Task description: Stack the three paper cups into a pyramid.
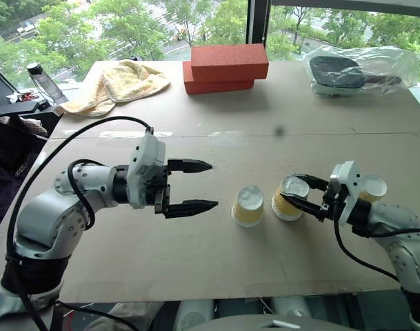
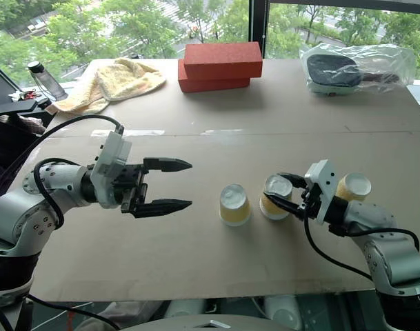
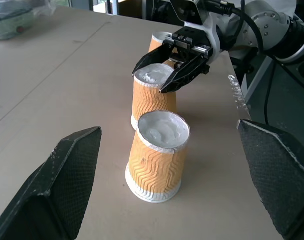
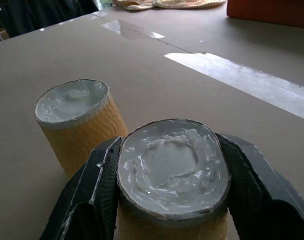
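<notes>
Three paper cups with yellow-tan ribbed sides stand upside down in a row near the front of the table. The left cup (image 1: pixel 249 207) stands free. My right gripper (image 1: pixel 287 187) is shut on the middle cup (image 1: pixel 284 210), one finger on each side just below its white base. Whether that cup rests on the table or hangs just above it I cannot tell. The third cup (image 1: pixel 372 187) stands behind my right wrist. My left gripper (image 1: pixel 214 185) is open and level, pointing at the left cup from a short gap. The cups form no pyramid.
Two stacked red bricks (image 1: pixel 223 67) lie at the back middle, a yellow towel (image 1: pixel 120 83) at the back left, and a clear plastic bag with a dark object (image 1: pixel 361 69) at the back right. A bottle (image 1: pixel 44 81) stands beyond the table's left edge.
</notes>
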Controlling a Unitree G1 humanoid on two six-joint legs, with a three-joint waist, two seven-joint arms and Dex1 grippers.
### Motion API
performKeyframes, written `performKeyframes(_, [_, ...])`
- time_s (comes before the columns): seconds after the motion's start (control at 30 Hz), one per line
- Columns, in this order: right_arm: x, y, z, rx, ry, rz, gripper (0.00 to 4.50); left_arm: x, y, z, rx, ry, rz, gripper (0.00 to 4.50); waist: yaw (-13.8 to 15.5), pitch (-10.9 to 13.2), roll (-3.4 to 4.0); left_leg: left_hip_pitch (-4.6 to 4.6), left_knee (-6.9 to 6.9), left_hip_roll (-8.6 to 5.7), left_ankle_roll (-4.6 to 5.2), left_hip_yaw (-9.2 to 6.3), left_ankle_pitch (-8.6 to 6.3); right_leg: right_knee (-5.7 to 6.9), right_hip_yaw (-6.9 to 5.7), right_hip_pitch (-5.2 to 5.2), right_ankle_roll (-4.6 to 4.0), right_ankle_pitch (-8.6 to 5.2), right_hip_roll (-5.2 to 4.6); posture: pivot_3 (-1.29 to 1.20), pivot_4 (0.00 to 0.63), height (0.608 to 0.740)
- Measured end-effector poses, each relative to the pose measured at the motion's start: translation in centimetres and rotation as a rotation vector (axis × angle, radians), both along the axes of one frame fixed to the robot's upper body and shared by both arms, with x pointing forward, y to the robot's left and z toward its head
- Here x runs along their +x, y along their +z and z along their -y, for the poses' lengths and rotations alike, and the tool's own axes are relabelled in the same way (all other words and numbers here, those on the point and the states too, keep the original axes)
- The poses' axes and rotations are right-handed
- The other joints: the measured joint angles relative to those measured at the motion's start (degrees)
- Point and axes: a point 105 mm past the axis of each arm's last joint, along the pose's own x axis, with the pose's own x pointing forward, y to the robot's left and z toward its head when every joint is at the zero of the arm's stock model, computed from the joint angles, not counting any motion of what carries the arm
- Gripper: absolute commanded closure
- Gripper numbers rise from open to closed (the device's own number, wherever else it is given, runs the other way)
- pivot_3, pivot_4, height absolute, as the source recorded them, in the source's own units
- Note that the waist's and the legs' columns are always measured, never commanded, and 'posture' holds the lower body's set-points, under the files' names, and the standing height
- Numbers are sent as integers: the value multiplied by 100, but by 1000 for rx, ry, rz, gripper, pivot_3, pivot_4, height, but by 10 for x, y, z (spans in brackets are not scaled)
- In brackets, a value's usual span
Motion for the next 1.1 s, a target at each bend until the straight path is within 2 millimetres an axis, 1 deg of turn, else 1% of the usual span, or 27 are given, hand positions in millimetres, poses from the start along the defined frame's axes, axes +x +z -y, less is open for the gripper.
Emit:
performKeyframes(0.07, [-6, -7, -5, -36, 22, 40, 2376, -4, -4, -2, 49, -36, -1, 0, 15, 6, -13, -1, 1, -2, 0, -2, 0, -1, 0, 0, 1, -1, 0, 0, 150, 730])
performKeyframes(0.2, [-12, -8, -14, -4, 57, 83, 2376, -10, -10, -5, 94, -74, 0, 0, 22, 7, -14, -1, 1, -1, -1, -3, 1, 0, -2, -1, 4, -3, 1, 0, 150, 730])
performKeyframes(0.43, [-17, -13, -17, -2, 83, 87, 2376, -16, -14, 1, 122, -139, 9, 0, 30, 7, -16, -1, 1, -1, -1, -3, 1, 1, -2, -1, 4, -3, 1, 0, 150, 730])
performKeyframes(0.53, [-19, -15, -18, -26, 95, 104, 2376, -16, -11, 3, 124, -146, 24, 0, 31, 7, -16, -1, 1, -1, -1, -5, 1, 2, -3, 0, 4, -3, 3, 0, 150, 730])
performKeyframes(0.6, [-18, -15, -18, -20, 92, 105, 1379, -15, -10, 3, 127, -149, 36, 0, 32, 6, -18, 0, 1, -1, -1, -4, 1, 2, -3, 0, 4, -3, 3, 0, 150, 730])
performKeyframes(0.67, [-17, -19, -16, -19, 85, 86, 646, -15, -9, 6, 122, -157, 39, 0, 35, 6, -18, 0, 3, -1, -1, -4, 1, 2, -4, 0, 4, -3, 4, 0, 150, 730])
performKeyframes(0.7, [-17, -22, -15, -16, 81, 72, 65, -15, -9, 7, 121, -161, 41, 0, 38, 6, -18, -1, 3, -1, -1, -3, 1, 2, -4, 0, 4, -3, 3, 0, 150, 730])
performKeyframes(0.83, [-18, -21, -13, 4, 79, 62, 65, -15, -9, 8, 122, -168, 45, 0, 39, 6, -18, -1, 3, -1, -1, -5, 1, 3, -4, 0, 4, -3, 4, 0, 150, 730])
performKeyframes(0.93, [-22, -17, -5, 26, 66, 50, 65, -13, -5, 10, 100, -174, 49, 0, 62, 7, -18, -1, 4, -1, -1, -6, 1, 3, -3, 1, 4, -3, 4, 0, 150, 730])
performKeyframes(1.0, [-27, -11, -2, 34, 71, 58, 65, -12, -2, 11, 95, -183, 55, 0, 81, 6, -18, -1, 5, -1, -1, -6, 1, 4, -4, 1, 4, -3, 4, 0, 150, 730])
performKeyframes(1.1, [-32, 1, 5, 41, 60, 79, 65, -9, 9, 14, 77, -195, 68, 0, 119, 6, -18, -2, 13, -1, -1, -7, 1, 7, -5, 3, 4, -3, 5, 0, 150, 730])
